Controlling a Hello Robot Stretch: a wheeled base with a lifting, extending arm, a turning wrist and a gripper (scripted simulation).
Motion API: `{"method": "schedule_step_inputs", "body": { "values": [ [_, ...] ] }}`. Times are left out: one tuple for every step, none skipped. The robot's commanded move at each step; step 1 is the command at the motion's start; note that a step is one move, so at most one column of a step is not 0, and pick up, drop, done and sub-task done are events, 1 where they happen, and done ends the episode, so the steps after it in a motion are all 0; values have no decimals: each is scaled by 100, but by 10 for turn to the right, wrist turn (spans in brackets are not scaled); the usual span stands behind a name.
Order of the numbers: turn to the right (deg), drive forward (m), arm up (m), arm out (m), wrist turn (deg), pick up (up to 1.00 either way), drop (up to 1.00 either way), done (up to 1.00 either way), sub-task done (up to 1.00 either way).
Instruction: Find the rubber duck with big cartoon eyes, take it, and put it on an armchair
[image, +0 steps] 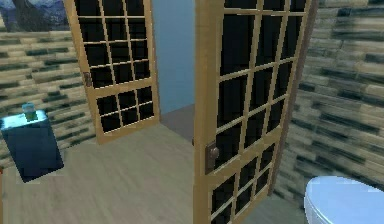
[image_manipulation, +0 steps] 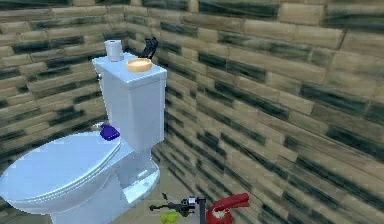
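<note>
Low in the arm side view, the gripper reaches left from a short stretch of dark arm at the bottom edge. A small yellow-green blob sits right by its fingers, near the floor at the foot of the brick wall. It is too small to name. I cannot tell whether the gripper holds anything.
A white toilet stands against the brick wall; its tank carries a paper roll, an orange dish and a small dark object. A red object lies beside the arm. Ahead, two glass-paned wooden doors frame an opening; a blue bin stands left.
</note>
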Motion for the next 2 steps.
{"method": "schedule_step_inputs", "body": {
  "values": [
    [0,0,-30,0,0,0,0,0,0],
    [0,0,0,0,0,100,0,0,0]
  ]
}}
